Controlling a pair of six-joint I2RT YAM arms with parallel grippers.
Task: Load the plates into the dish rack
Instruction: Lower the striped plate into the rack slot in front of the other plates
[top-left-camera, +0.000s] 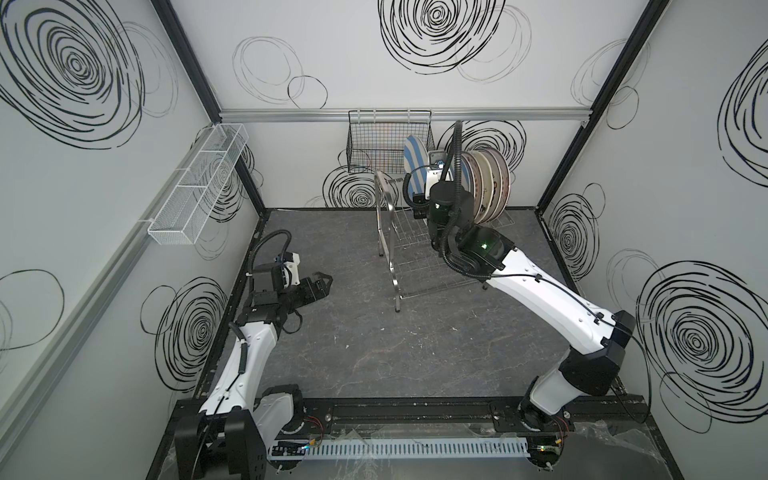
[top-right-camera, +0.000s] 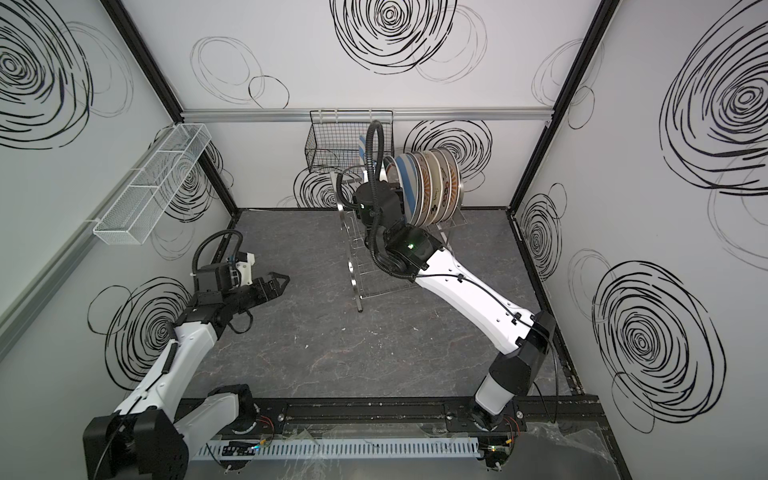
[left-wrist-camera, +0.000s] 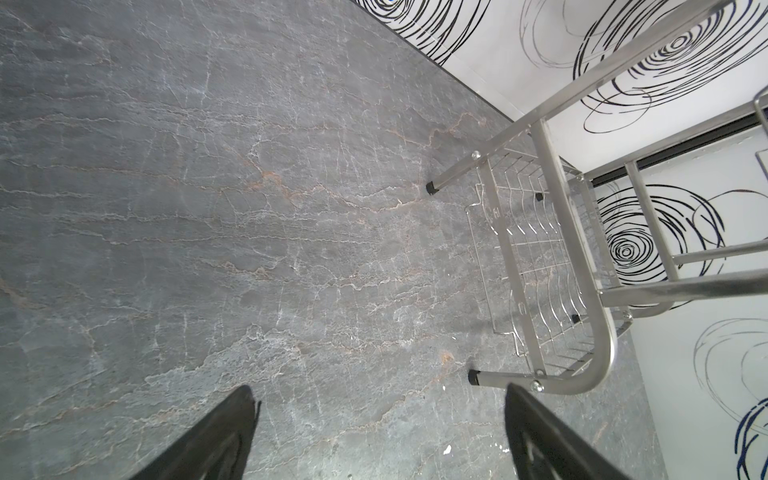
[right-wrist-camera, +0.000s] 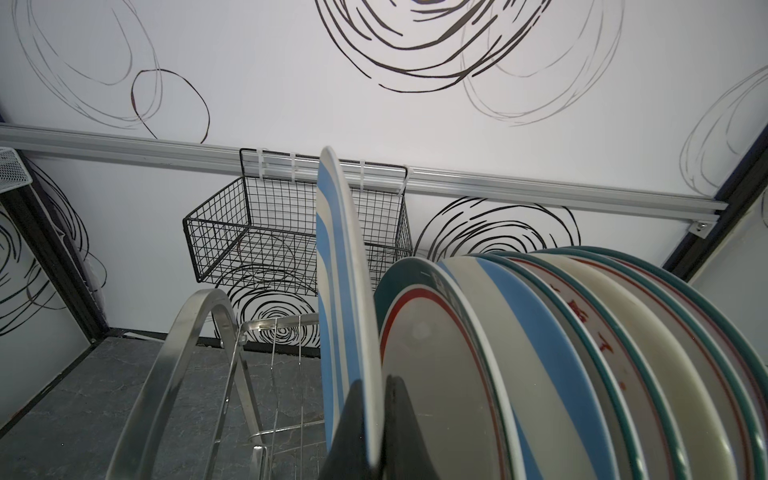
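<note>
Plates (top-left-camera: 486, 183) stand on edge in a row on the dish rack (top-left-camera: 392, 274), far on the bench (top-left-camera: 374, 353) and right of middle, in both top views; just left of them we see a blue-striped plate (top-left-camera: 414, 164) upright. In the left wrist view the left jaws hang apart over bare bench, empty. In the right wrist view the right jaws clamp that plate's rim, edge-on, we judge, to suit the free slot beside the row.
</note>
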